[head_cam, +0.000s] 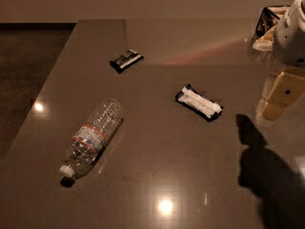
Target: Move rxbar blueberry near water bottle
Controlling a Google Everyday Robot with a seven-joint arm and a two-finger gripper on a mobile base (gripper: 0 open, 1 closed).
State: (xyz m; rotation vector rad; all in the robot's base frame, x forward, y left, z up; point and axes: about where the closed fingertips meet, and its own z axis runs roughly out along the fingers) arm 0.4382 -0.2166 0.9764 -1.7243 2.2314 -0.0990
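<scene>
The rxbar blueberry (198, 102), a flat wrapper with dark blue edges and a white centre, lies on the grey table (162, 166), right of the middle. The water bottle (92, 137), clear with a white cap and a red-and-blue label band, lies on its side at the front left, cap towards the near edge. My gripper (279, 99) hangs at the right edge of the view above the table, to the right of the bar and apart from it. It holds nothing that I can see.
A small black wrapper with a white stripe (126, 60) lies at the back left. A dark-rimmed holder with items (268, 23) stands at the back right behind my arm. The table's left edge drops to dark floor (28, 66).
</scene>
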